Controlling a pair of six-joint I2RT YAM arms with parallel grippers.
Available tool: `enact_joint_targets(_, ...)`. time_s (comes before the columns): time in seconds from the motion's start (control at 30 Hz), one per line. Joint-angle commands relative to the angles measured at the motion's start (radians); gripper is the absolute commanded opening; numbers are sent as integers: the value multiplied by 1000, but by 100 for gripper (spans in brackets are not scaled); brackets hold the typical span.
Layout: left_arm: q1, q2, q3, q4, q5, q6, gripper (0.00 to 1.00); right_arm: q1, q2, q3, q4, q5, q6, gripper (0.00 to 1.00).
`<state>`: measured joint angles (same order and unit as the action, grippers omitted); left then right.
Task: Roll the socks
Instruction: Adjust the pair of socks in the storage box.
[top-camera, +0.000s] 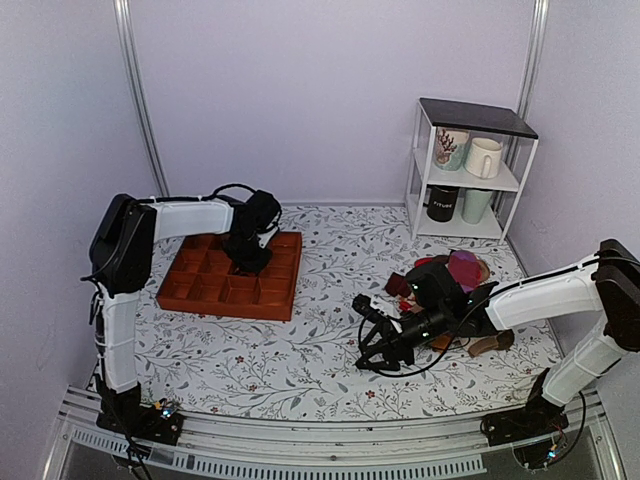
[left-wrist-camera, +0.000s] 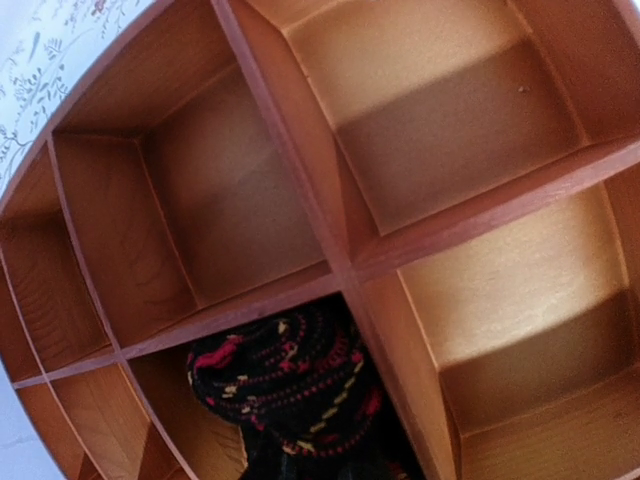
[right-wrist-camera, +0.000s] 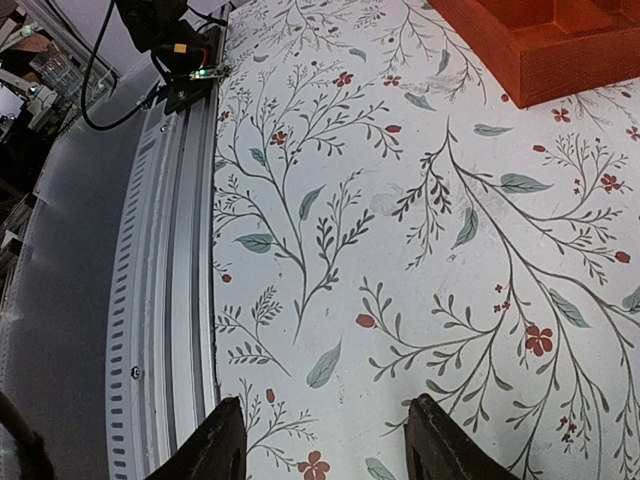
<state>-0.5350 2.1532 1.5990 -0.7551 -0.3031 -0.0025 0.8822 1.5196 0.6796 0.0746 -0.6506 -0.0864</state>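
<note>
The socks (left-wrist-camera: 285, 385) are a black knit roll with red and yellow marks, sitting in one compartment of the red-brown wooden tray (left-wrist-camera: 340, 260). In the top view my left gripper (top-camera: 247, 258) reaches down into the tray (top-camera: 200, 290) at the back left and hides the roll there. In the left wrist view the roll lies in its compartment; the jaws are nearly shut. My right gripper (top-camera: 372, 345) is open and empty, low over the flowered cloth near the front, its fingertips (right-wrist-camera: 215, 450) wide apart.
A pile of other socks (top-camera: 455, 272), maroon, purple and tan, lies under my right arm. A white shelf with mugs (top-camera: 470, 165) stands at the back right. The metal front rail (right-wrist-camera: 170, 300) runs beside my right gripper.
</note>
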Motion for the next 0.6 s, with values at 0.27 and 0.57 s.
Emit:
enact_joint_targets(0.27, -13, -35, -121, -13, 85, -17, 63, -7, -14, 8, -6, -7, -4, 55)
enact_joint_targets(0.57, -28, -74, -70, -25, 22, -14, 99, -7, -12, 9, -6, -4, -5, 56)
